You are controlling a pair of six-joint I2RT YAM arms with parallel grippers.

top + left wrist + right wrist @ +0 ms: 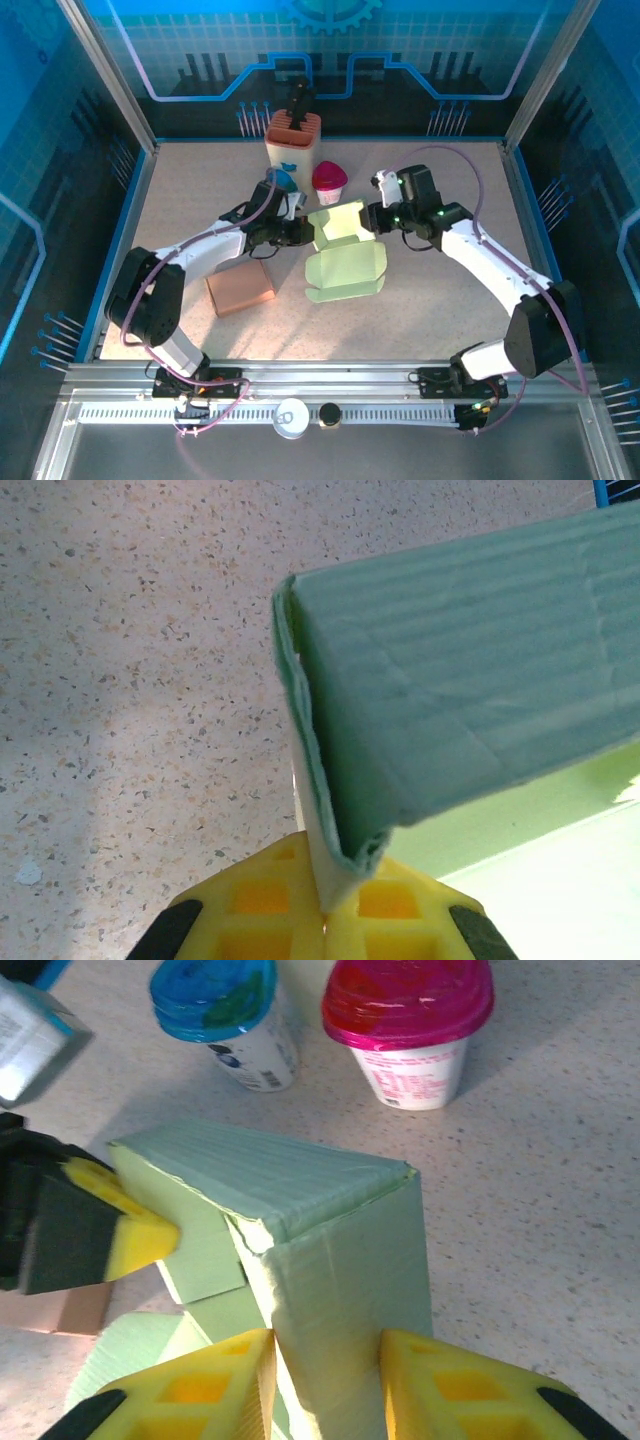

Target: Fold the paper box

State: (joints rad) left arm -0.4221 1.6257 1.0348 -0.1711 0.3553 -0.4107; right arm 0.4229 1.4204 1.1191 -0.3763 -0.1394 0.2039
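The light green paper box (345, 270) lies mid-table with its far part raised and partly folded. My left gripper (303, 232) reaches in from the left and is shut on the box's left flap. In the left wrist view that flap's doubled edge (330, 810) is pinched between the yellow fingers (270, 910). My right gripper (368, 218) comes from the right. In the right wrist view its two yellow fingers (210, 1390) are closing from both sides of the box's upright folded wall (340, 1260). The left gripper's yellow fingertip (130, 1230) shows at the box's far corner.
A brown cardboard box (240, 288) lies left of the green one. Behind it stand a blue-lidded cup (225, 1015), a pink-lidded cup (410, 1020) and an orange-topped container (293, 140). Blue walls ring the speckled table (450, 320).
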